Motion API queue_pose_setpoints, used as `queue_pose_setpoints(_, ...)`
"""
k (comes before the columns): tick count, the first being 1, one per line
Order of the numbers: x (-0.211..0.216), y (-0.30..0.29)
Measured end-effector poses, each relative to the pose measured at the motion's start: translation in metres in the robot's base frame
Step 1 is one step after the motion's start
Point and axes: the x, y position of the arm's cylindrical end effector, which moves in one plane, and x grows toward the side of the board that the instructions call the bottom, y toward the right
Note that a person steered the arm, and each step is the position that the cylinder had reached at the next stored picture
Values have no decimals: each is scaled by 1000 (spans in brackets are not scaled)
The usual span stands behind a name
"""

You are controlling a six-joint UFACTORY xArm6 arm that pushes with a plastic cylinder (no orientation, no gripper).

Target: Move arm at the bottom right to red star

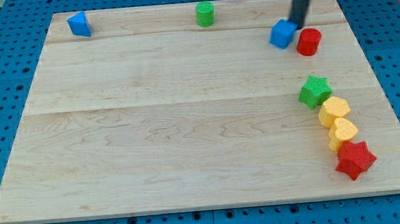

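Note:
The red star (355, 160) lies near the board's bottom right corner, touching a yellow heart (342, 132) above it. My tip (296, 21) is at the view's top right, just above the gap between a blue cube (282, 34) and a red cylinder (309, 42). The tip is far above the red star, with the green star (315, 91) and a yellow hexagon (334, 110) lying in between.
A blue triangular block (79, 24) sits at the top left and a green cylinder (205, 14) at the top middle. The wooden board (172, 121) rests on a blue pegboard; its right edge is close to the red star.

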Motion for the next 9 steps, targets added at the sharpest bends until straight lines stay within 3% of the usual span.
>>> queue_pose_setpoints(1,19,-78)
queue_pose_setpoints(2,79,-92)
queue_pose_setpoints(3,154,-103)
queue_pose_setpoints(5,238,-100)
queue_pose_setpoints(6,312,-69)
queue_pose_setpoints(7,314,-65)
queue_pose_setpoints(9,314,47)
